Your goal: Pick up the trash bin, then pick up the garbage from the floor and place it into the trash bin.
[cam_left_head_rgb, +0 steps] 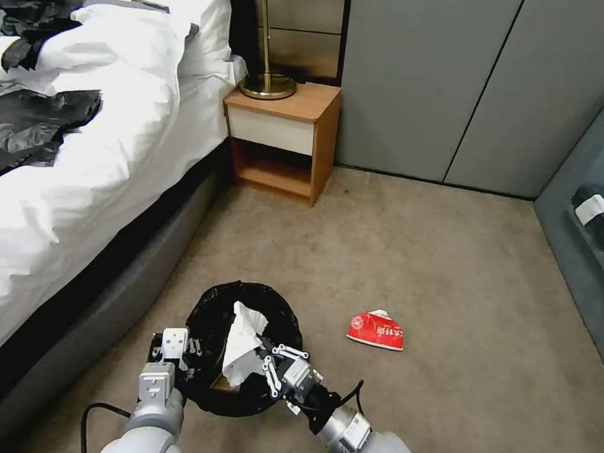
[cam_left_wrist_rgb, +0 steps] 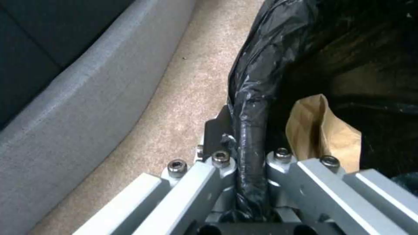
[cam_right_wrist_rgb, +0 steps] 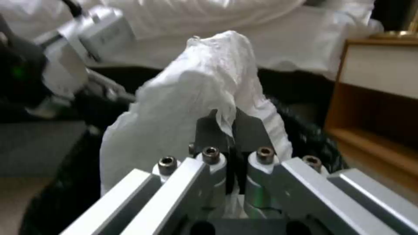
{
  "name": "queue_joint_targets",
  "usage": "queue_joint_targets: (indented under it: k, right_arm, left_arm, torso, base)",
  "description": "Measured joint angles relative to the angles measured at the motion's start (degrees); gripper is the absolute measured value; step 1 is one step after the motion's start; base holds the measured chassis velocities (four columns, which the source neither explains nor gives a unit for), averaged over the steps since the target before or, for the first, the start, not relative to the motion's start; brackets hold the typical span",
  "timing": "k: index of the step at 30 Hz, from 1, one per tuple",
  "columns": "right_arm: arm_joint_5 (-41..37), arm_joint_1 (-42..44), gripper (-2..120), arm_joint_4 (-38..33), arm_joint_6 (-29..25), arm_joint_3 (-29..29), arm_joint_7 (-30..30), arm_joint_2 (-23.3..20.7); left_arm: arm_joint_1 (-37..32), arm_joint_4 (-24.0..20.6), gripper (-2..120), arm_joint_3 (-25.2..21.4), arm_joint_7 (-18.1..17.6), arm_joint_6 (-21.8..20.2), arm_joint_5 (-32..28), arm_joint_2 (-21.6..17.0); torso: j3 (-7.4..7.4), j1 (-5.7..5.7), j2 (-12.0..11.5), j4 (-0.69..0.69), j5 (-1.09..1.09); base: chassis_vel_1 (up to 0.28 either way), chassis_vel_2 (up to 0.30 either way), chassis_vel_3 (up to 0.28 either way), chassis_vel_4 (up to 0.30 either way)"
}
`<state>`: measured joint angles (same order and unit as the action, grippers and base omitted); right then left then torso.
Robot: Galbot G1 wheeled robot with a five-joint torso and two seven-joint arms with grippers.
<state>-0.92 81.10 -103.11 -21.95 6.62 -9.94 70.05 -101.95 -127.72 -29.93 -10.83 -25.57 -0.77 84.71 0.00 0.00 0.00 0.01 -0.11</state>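
Note:
The trash bin, lined with a glossy black bag, is low in the head view beside the bed. My left gripper is shut on its near-left rim; the left wrist view shows the rim of the trash bin pinched between the jaws by my left gripper. My right gripper is shut on a white tissue held over the bin's mouth. The right wrist view has the tissue clamped in my right gripper. A brown paper bag lies inside the bin. A red-and-white packet lies on the carpet to the right.
A bed with white bedding and black plastic sheets runs along the left. A wooden nightstand with a brass lamp stands at the back. Grey wall panels are behind it, and a glass panel stands at the right.

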Motion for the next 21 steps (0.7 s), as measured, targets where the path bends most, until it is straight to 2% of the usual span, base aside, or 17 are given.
queue_joint_targets:
  k: [2,3,6,7,8,10,15,17,18,20,21]
  right_arm:
    - [0.14,-0.48,10,0.81,0.48,0.01,0.15,0.45]
    - [0.14,-0.48,10,0.81,0.48,0.01,0.15,0.45]
    - [-0.31,-1.28,24,0.73,1.82,0.07,0.67,0.53]
    - [-0.31,-1.28,24,0.73,1.82,0.07,0.67,0.53]
    - [-0.7,-1.66,28,0.34,2.52,0.87,0.87,0.11]
    - [-1.64,-2.24,40,-0.7,4.06,2.29,1.38,-1.01]
    - [-2.35,-2.51,49,-1.56,5.18,2.95,1.78,-2.15]
    - [-2.92,-2.66,63,-2.11,6.06,3.01,2.05,-3.47]
    - [-2.92,-2.66,63,-2.11,6.06,3.01,2.05,-3.47]
    - [-3.69,-2.87,75,-2.8,6.87,2.86,2.26,-5.02]
    - [-3.69,-2.87,75,-2.8,6.87,2.86,2.26,-5.02]
  left_arm:
    - [-0.09,-0.06,0,0.09,0.02,0.06,0.01,0.07]
    - [-0.09,-0.06,0,0.09,0.02,0.06,0.01,0.07]
    - [-0.23,-0.22,0,0.12,0.02,0.1,0.06,0.08]
    - [-0.23,-0.22,0,0.12,0.02,0.1,0.06,0.08]
    - [-0.29,-0.37,0,0.13,0.01,0.12,0.1,0.07]
    - [-0.4,-0.55,0,0.19,0.02,0.14,0.16,0.08]
    - [-0.52,-0.56,0,0.22,0.03,0.16,0.26,0.01]
    - [-0.56,-0.57,0,0.33,0.04,0.18,0.39,-0.06]
    - [-0.56,-0.57,0,0.33,0.04,0.18,0.39,-0.06]
    - [-0.51,-0.69,0,0.39,0.05,0.17,0.47,-0.17]
    - [-0.51,-0.69,0,0.39,0.05,0.17,0.47,-0.17]
  torso:
    - [0.0,0.0,0.0,-0.02,0.03]
    - [0.0,0.0,0.0,-0.02,0.03]
    - [0.0,0.0,0.0,-0.02,0.23]
    - [0.0,0.0,0.0,-0.02,0.23]
    - [0.01,0.0,0.0,-0.01,0.25]
    - [0.0,0.0,0.0,0.0,0.24]
    - [0.01,0.0,0.0,-0.03,0.25]
    - [0.0,0.0,0.0,-0.03,0.17]
    - [0.0,0.0,0.0,-0.03,0.17]
    - [0.01,0.0,0.0,-0.03,0.15]
    - [0.01,0.0,0.0,-0.03,0.15]
  base:
    - [0.0,0.0,0.0,0.0]
    - [0.0,0.0,0.0,0.0]
    - [0.0,0.0,0.0,0.0]
    - [0.0,0.0,0.0,0.0]
    - [0.0,0.0,0.0,0.0]
    - [0.0,0.0,0.0,0.0]
    - [0.0,0.0,0.0,0.0]
    - [0.0,0.0,0.0,0.0]
    - [0.0,0.0,0.0,0.0]
    - [0.0,0.0,0.0,0.0]
    - [0.0,0.0,0.0,0.0]
